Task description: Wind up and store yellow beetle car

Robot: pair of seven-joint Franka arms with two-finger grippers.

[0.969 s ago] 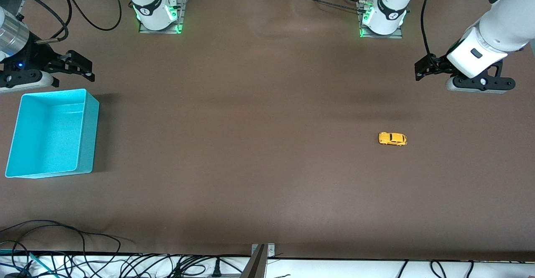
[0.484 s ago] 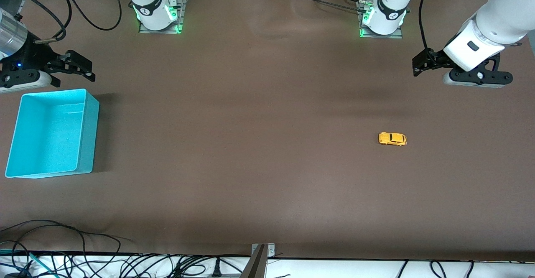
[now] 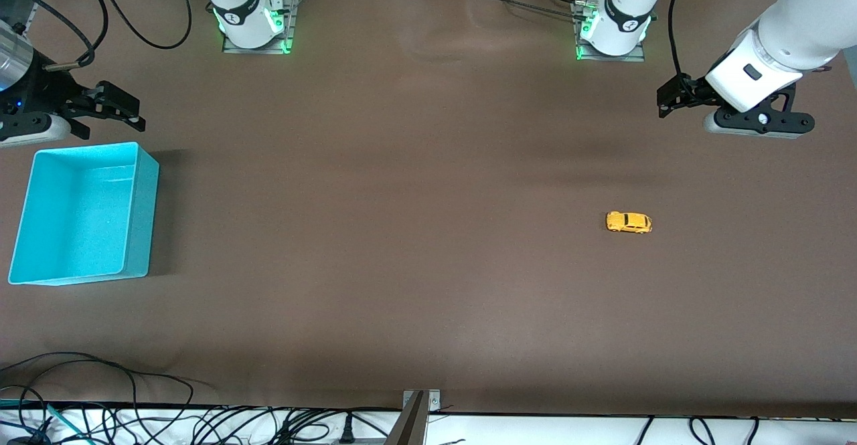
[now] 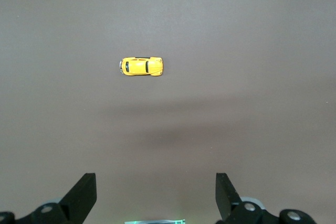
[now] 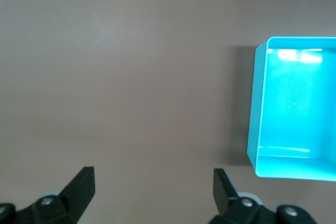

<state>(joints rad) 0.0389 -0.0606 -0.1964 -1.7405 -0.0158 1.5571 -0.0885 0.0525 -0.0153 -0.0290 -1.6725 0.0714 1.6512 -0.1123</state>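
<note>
The yellow beetle car (image 3: 629, 222) stands on its wheels on the brown table, toward the left arm's end. It also shows in the left wrist view (image 4: 141, 66). My left gripper (image 3: 669, 99) is open and empty, up in the air over bare table, apart from the car. In its wrist view (image 4: 155, 195) the fingers (image 4: 84, 195) stand wide apart. The turquoise bin (image 3: 144, 211) sits empty at the right arm's end; it also shows in the right wrist view (image 5: 254, 124). My right gripper (image 3: 124, 107) is open and empty, over the table beside the bin's edge, with wide-apart fingers (image 5: 79, 187).
The two arm bases (image 3: 251, 20) (image 3: 612, 27) stand along the table's edge farthest from the front camera. Loose cables (image 3: 100, 405) lie along the edge nearest that camera. A grey bracket (image 3: 415, 418) sticks up at that edge's middle.
My left gripper has risen and drawn a little away from the front camera. My right gripper has shifted slightly toward its end of the table. The car and bin have not moved.
</note>
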